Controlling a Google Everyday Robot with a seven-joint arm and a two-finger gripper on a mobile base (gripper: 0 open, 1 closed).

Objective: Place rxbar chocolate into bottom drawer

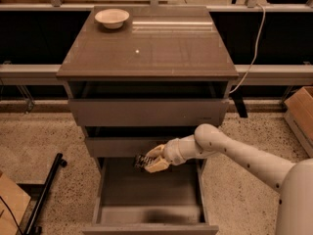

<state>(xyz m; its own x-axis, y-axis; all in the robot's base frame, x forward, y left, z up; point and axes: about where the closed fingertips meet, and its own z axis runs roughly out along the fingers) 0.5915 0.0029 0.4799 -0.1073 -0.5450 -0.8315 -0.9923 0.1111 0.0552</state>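
Camera view: fingers [156, 166] grip rxbar chocolate [140, 161] above open bottom drawer [146, 192].

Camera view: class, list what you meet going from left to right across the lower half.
A black pole on the floor, rxbar chocolate, gripper holding it above the open bottom drawer, cardboard box.

No legible txt; print on rxbar chocolate [140, 161], held by pincer [148, 163] over bottom drawer [146, 196], unreadable.
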